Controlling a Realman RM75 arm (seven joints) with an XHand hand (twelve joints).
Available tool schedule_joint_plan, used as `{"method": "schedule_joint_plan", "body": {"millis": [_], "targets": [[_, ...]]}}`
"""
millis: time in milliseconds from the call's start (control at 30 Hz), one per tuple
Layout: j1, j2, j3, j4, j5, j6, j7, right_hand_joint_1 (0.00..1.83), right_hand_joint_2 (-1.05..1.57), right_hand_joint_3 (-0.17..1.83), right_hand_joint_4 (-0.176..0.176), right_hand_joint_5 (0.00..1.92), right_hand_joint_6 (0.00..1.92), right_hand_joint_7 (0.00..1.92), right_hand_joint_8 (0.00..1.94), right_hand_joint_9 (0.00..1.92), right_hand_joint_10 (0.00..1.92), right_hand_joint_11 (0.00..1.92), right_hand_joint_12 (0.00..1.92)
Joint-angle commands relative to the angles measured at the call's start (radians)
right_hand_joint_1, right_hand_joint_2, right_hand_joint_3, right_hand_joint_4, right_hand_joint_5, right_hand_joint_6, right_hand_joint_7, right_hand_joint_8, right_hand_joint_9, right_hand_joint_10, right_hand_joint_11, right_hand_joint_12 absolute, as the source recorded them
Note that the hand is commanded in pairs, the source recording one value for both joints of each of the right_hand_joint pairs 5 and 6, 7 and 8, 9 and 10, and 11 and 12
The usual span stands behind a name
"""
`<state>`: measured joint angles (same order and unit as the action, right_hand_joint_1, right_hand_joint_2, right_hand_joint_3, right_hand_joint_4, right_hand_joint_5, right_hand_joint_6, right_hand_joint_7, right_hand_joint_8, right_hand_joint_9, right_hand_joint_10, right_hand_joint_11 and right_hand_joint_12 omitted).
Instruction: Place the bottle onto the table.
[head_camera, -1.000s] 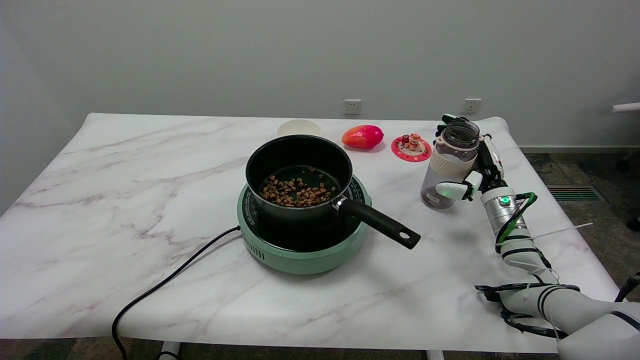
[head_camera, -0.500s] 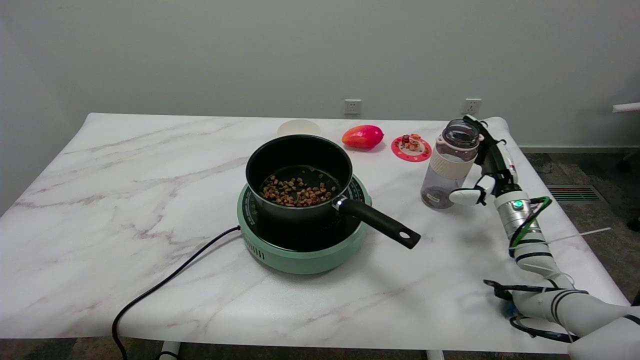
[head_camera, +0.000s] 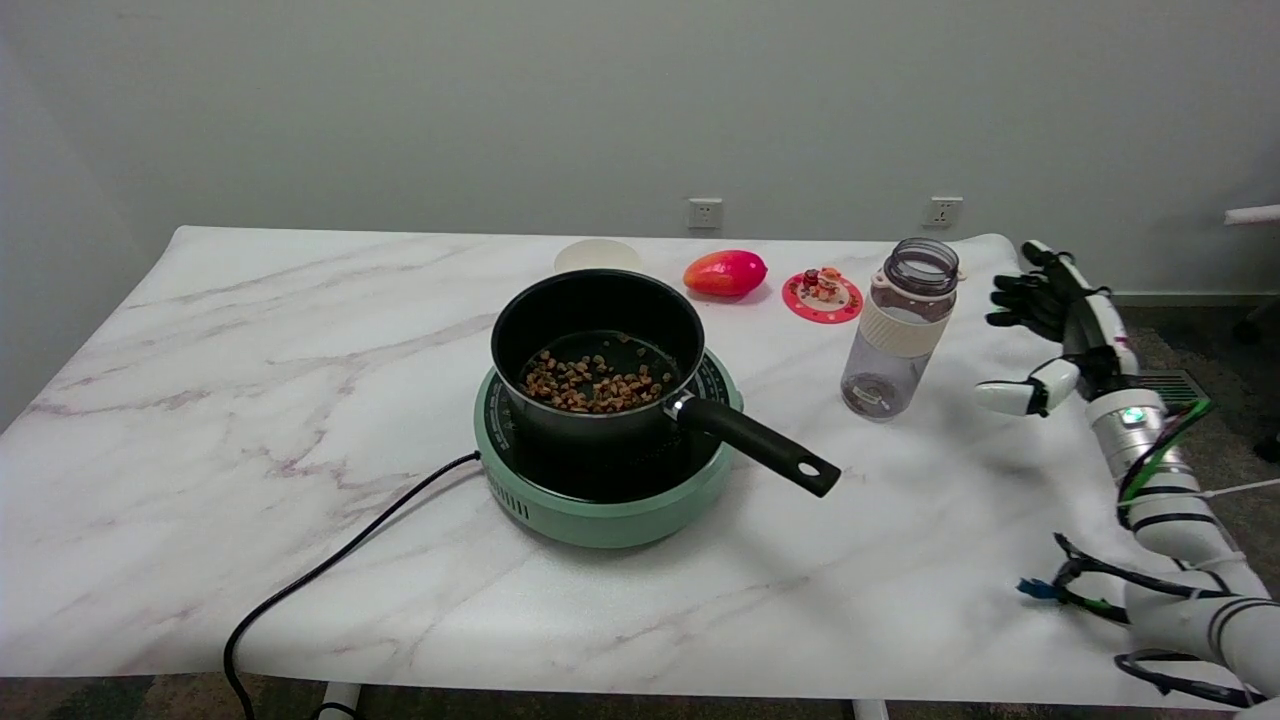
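Water bottle (head_camera: 900, 335) stands on table (head_camera: 300, 400), left of the empty, spread right hand (head_camera: 1050, 335); placement judged complete, arm retreat next.

lab-like room: marble-print table (head_camera: 300, 330), bare wall (head_camera: 500, 100), sockets (head_camera: 705, 212)

Black saucepan (head_camera: 598, 350) holding brown food pieces (head_camera: 592, 381), seated on a green induction cooker (head_camera: 600, 500); its black power cord (head_camera: 320, 575) trails left. Behind: pale lid (head_camera: 597, 256), red-orange fruit (head_camera: 726, 272), red coaster (head_camera: 822, 296). Two wall sockets (head_camera: 705, 212).
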<state>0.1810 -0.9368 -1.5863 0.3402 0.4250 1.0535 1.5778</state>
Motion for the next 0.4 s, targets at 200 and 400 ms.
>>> {"method": "schedule_joint_plan", "body": {"millis": [200,400], "targets": [[-0.223,0.163,0.294,0.148,0.006,-0.117,-0.121,1.41,-0.39,0.93,0.000,0.17,0.17,0.72,0.72,0.60,0.60,0.75,0.75],[-0.223,0.153,0.304,0.148,0.153,-0.118,-0.261,1.40,-0.22,0.93,0.000,0.19,0.19,0.83,0.83,0.63,0.63,0.78,0.78]]}}
